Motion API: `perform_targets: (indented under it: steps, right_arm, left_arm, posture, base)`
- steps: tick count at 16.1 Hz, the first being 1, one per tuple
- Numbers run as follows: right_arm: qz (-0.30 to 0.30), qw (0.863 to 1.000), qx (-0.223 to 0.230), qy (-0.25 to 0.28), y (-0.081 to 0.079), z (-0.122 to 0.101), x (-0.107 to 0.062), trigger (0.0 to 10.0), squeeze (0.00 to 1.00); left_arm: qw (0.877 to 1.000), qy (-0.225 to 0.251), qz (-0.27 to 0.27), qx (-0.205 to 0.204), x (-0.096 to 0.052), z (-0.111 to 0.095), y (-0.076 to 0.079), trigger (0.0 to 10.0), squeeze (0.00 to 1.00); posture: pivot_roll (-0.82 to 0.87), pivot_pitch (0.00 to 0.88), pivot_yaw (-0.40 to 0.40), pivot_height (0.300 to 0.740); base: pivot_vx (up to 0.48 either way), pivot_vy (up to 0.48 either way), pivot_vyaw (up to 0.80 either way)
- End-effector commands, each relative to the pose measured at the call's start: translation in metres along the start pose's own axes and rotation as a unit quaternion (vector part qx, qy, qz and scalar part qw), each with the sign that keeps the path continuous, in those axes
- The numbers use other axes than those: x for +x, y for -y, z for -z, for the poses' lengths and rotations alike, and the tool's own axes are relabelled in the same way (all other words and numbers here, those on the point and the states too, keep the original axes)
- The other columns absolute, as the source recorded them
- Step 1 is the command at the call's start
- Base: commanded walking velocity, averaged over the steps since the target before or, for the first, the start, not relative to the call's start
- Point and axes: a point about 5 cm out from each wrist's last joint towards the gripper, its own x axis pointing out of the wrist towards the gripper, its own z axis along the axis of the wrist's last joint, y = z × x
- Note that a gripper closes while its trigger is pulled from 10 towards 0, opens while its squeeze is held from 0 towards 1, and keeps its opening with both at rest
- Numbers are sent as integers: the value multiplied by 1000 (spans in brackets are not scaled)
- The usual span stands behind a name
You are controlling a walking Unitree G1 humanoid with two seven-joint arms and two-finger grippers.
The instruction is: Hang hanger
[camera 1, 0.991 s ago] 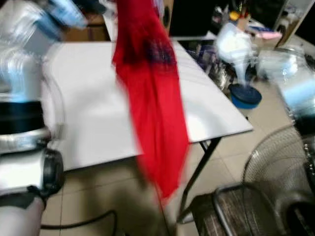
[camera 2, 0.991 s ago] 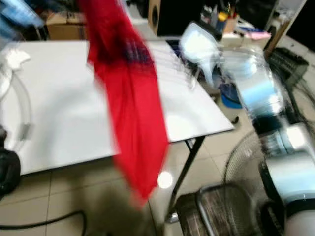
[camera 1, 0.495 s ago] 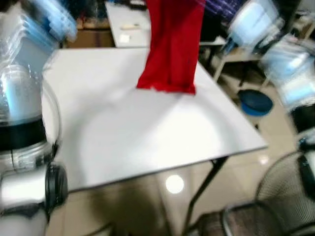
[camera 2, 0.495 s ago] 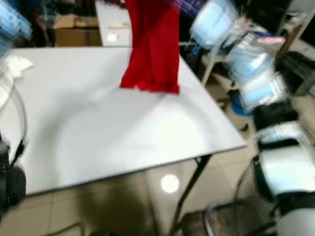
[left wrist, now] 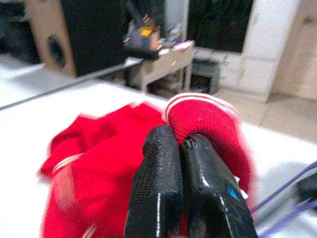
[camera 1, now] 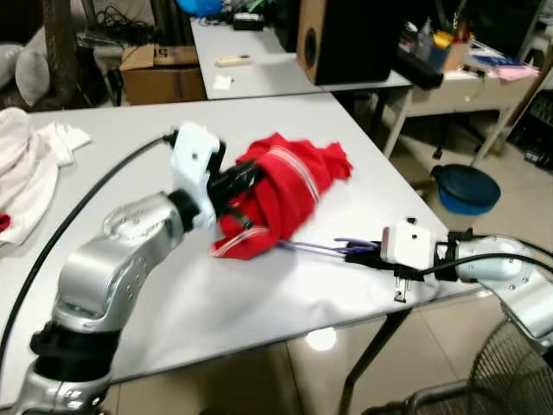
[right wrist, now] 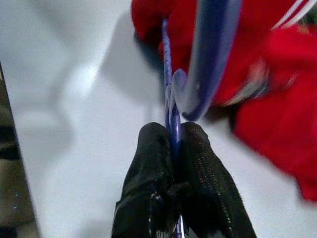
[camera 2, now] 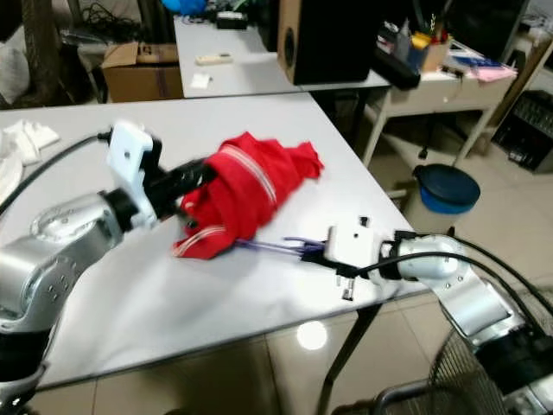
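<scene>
Both closed: right gripper (right wrist: 172,144) pinches hanger (camera 1: 320,249), left gripper (left wrist: 179,144) garment (camera 1: 281,190).

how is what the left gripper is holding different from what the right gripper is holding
The left gripper is shut on the red garment, a soft bunched heap with white stripes. The right gripper is shut on the purple hanger, a thin rigid wire. The garment sits mid-table; the hanger is nearer the table's front edge. Both are held over the white table, and the hanger runs in under the garment.
</scene>
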Motion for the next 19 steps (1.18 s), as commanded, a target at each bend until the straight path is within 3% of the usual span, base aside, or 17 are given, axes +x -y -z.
perform_targets:
  steps: [1,3,5,7,8,12,15,16,17,18,19]
  right_arm:
    - [-14,1000,18,-10,-2,-6,-18,10000,0]
    - [-27,999,26,-13,-2,-20,-30,10000,0]
    - [-28,999,28,-13,1,-25,-34,10000,0]
    - [-26,999,36,0,7,-34,-34,10000,0]
    - [-25,999,42,6,8,-38,-33,10000,0]
    - [-48,997,55,25,6,-48,-28,10000,0]
    - [-63,996,57,32,9,-50,-23,10000,0]
    - [-93,994,61,24,5,-50,-22,10000,0]
    - [-103,993,61,19,4,-50,-23,10000,0]
    - [-111,992,63,19,4,-50,-24,10000,0]
    - [-117,991,64,23,4,-51,-25,10000,0]
  left_arm:
    - [999,-37,-2,16,2,11,3,10000,0]
    - [997,-66,-12,23,1,24,3,10000,0]
    - [994,-90,-11,62,1,33,1,10000,0]
    - [991,-112,-45,51,0,40,-11,10000,0]
    - [992,-109,-47,40,-3,39,-14,10000,1000]
    - [993,-110,-35,28,-18,37,-33,10000,1000]
    - [985,-118,-113,49,-25,38,-66,10000,1000]
    - [986,-79,-146,-1,-28,27,-81,10000,1000]
    - [987,-54,-143,-42,-29,21,-85,10000,1000]
    - [990,-51,-117,-58,-31,18,-84,10000,1000]
    - [992,-66,-97,-45,-32,19,-84,10000,1000]
  posture:
    - [20,0,-14,740]
    - [16,0,-9,740]
    - [16,0,-6,740]
    - [15,0,-4,740]
    - [16,0,-4,740]
    - [26,0,-10,740]
    - [31,0,-11,740]
    - [33,0,-13,740]
    - [33,0,-13,740]
    - [34,0,-13,740]
    - [34,0,-13,740]
  base:
    - [247,0,0]
    - [0,0,0]
    - [0,0,0]
    - [0,0,0]
    - [0,0,0]
    - [0,0,0]
    - [0,0,0]
    - [0,0,0]
    - [0,0,0]
    - [0,0,0]
    - [0,0,0]
